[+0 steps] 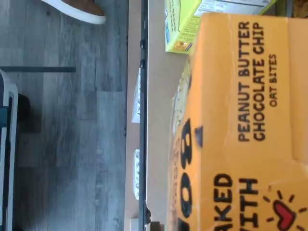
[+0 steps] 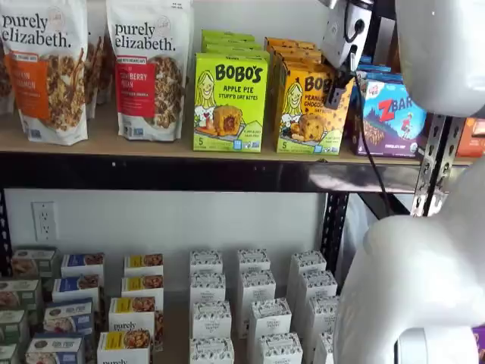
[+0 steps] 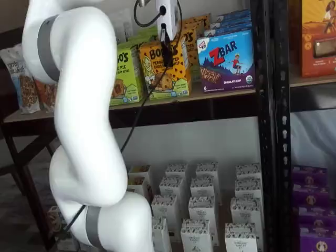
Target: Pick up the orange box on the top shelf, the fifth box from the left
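The orange box (image 2: 305, 106) stands upright on the top shelf (image 2: 151, 145) between a lime-green Bobo's carton (image 2: 229, 102) and a blue ZBar box (image 2: 394, 114). It fills the right part of the wrist view (image 1: 240, 130), printed "Peanut Butter Chocolate Chip", very close to the camera. My gripper (image 3: 167, 59) hangs from above in front of the orange box (image 3: 164, 73). In a shelf view its black finger sits at the box's upper right corner (image 2: 336, 97). The fingers show side-on, so I cannot tell whether they are open or closed on the box.
Two granola bags (image 2: 45, 68) stand at the shelf's left. More orange and green cartons sit in rows behind the front ones. Small white boxes (image 2: 250, 303) fill the lower level. A black upright (image 3: 268, 105) stands right of the ZBar box (image 3: 228, 60). The white arm (image 3: 79, 105) is in front.
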Available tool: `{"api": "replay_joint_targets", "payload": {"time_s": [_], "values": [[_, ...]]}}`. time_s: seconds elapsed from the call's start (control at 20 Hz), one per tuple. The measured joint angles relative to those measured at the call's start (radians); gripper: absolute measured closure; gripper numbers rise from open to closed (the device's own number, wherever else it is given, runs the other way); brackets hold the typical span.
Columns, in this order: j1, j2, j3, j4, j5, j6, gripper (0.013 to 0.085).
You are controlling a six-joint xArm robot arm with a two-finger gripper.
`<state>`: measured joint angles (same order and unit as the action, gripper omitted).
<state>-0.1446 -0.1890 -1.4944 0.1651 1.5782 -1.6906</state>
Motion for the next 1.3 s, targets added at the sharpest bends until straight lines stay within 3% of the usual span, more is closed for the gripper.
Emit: {"api": "replay_joint_targets", "payload": {"time_s": [0.1,0.25,0.45,1.05,1.3], "values": [[0.001,0.001,-0.001,0.000,0.003,0.001,0.0490],[0.002,0.000,0.000,0.000,0.003,0.002,0.0530],[0.003,0.001,-0.001,0.001,0.005,0.003,0.0650],[0.006,-0.020,0.008,0.027,0.009,0.012,0.0650],[0.005,-0.047,0.011,0.026,0.049,0.015,0.0650]]}}
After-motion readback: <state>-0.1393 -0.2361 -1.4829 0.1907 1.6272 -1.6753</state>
